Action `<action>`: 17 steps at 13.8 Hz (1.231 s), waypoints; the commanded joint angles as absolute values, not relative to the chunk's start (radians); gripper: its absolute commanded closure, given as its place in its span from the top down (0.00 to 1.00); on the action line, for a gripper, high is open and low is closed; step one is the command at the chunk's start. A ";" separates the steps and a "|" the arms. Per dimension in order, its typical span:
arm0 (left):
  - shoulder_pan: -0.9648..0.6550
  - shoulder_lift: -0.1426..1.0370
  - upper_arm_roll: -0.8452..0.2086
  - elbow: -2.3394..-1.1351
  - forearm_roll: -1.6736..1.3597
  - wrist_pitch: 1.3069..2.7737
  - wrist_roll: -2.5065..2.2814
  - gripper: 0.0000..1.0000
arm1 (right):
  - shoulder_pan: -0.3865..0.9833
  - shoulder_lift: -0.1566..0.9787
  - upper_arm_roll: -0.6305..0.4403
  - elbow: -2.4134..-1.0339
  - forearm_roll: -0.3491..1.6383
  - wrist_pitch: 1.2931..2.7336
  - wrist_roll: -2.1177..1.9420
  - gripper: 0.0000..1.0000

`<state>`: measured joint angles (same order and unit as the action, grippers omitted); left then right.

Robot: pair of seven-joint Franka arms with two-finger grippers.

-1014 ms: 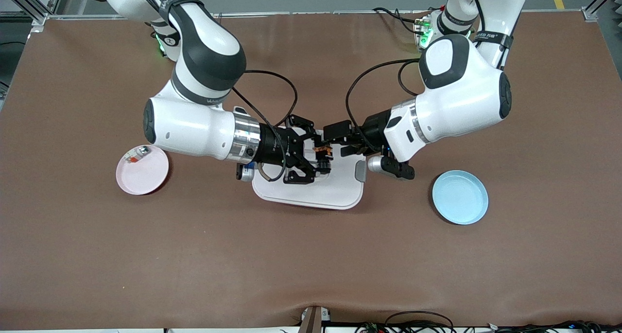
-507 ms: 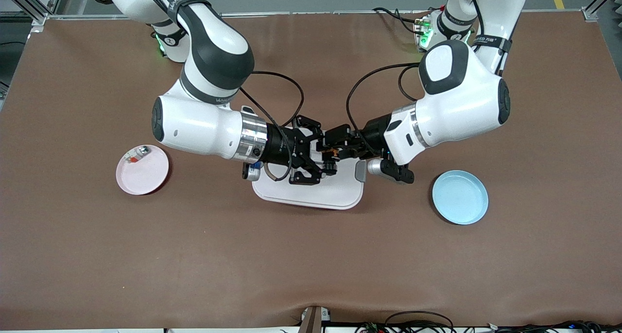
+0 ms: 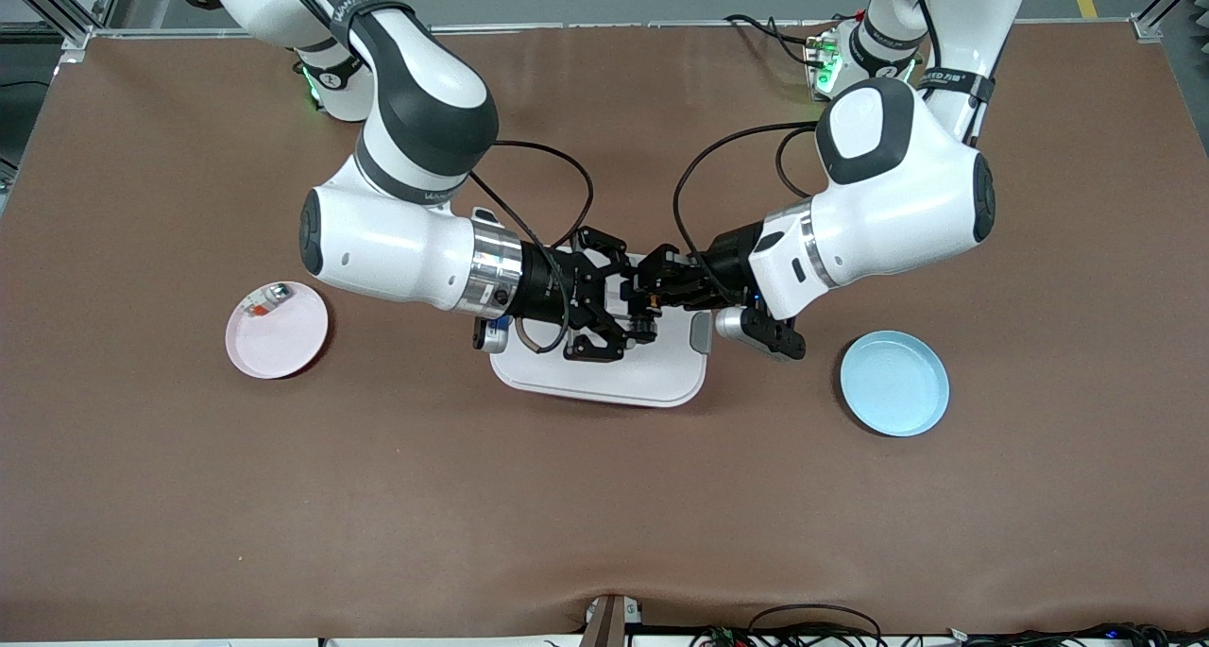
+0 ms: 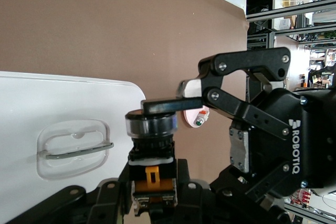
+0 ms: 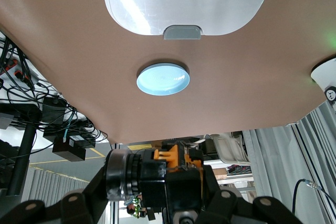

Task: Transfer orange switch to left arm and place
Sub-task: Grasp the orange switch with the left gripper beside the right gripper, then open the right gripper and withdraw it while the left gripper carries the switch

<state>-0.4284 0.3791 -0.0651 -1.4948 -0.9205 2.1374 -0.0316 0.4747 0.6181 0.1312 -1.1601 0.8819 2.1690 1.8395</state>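
Observation:
The orange switch (image 3: 642, 312), black with an orange end and a round cap, hangs in the air over the white box (image 3: 604, 373). My right gripper (image 3: 631, 302) is shut on it lengthwise, one finger (image 4: 168, 106) lying on the cap. My left gripper (image 3: 654, 290) meets it from the left arm's end, and its fingers press both sides of the orange body (image 4: 152, 174). In the right wrist view the switch (image 5: 168, 169) sits between my right gripper's (image 5: 157, 192) fingers. In the left wrist view my left gripper (image 4: 153, 187) holds the orange end.
The box lid with its clear handle (image 4: 73, 148) and a grey latch (image 5: 181, 32) lies under both grippers. A blue plate (image 3: 893, 383) lies toward the left arm's end. A pink plate (image 3: 277, 340) holding a small silvery item (image 3: 264, 299) lies toward the right arm's end.
The right arm has carried the switch toward the left gripper. The two grippers have closed the gap and now meet at the switch over the box.

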 commanded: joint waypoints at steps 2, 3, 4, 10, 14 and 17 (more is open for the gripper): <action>-0.426 0.388 -0.063 -1.489 -0.936 2.141 0.023 0.00 | 0.480 0.634 0.121 -1.117 0.902 2.154 1.871 0.74; -0.428 0.388 -0.063 -1.489 -0.936 2.141 0.023 0.00 | 0.482 0.634 0.121 -1.117 0.902 2.154 1.871 1.00; -0.428 0.388 -0.063 -1.489 -0.936 2.141 0.023 0.00 | 0.482 0.634 0.121 -1.117 0.902 2.154 1.873 1.00; -0.404 0.361 -0.055 -1.489 -0.919 2.120 0.038 0.00 | 0.482 0.640 0.120 -1.117 0.902 2.154 1.871 1.00; -0.364 0.325 -0.055 -1.491 -0.867 2.008 0.043 0.00 | 0.474 0.641 0.118 -1.118 0.897 2.148 1.861 1.00; -0.308 0.278 -0.054 -1.491 -0.801 1.857 0.044 0.00 | 0.447 0.640 0.114 -1.120 0.865 2.100 1.844 1.00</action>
<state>-0.3384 0.3208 -0.0559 -1.4873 -0.8420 1.9384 0.0290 0.4676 0.6217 0.1149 -1.1550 0.8789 2.1482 1.8544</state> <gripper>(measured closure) 0.656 0.000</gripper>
